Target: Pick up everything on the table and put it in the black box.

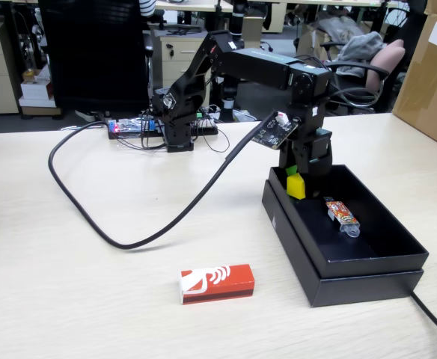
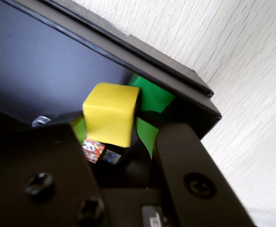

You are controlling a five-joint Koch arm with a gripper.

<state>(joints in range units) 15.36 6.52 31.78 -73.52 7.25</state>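
The yellow cube sits inside the black box at its far left corner, with the green cube just behind it. In the wrist view the yellow cube lies between my jaw tips, and the green cube shows behind it in the box corner. My gripper hovers over that corner. Its jaws stand wider than the yellow cube, with a gap on the right side. The red block with a white swirl lies on the table to the left of the box.
A small multicoloured wrapped item lies in the middle of the box; it also shows in the wrist view. A thick black cable loops across the table left of the box. The arm's base and wiring stand at the far edge.
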